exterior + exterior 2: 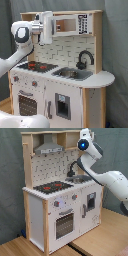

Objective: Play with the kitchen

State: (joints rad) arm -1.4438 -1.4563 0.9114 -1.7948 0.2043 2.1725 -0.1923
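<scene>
The kitchen (pixel 65 95) is a tall white and light-wood toy unit seen in both exterior views (pixel 37 213). It has a red-ringed hob (pixel 36 65), a sink (pixel 72 74) with a black faucet (pixel 84 57), and a windowed oven door (pixel 64 223). A grey hood (pixel 49 148) hangs under the top shelf. My gripper (pixel 46 27) is held high against the upper part of the unit, in front of the hood in the first exterior view. In the second exterior view the gripper (pixel 86 135) is at the top shelf's right end, above the faucet (pixel 75 167).
My white arm (pixel 107 178) reaches in from the second exterior view's right, passing over the counter. A toy microwave front (pixel 82 23) sits in the upper shelf. The unit stands on a wooden surface (pixel 30 245) before a grey curtain (pixel 115 45).
</scene>
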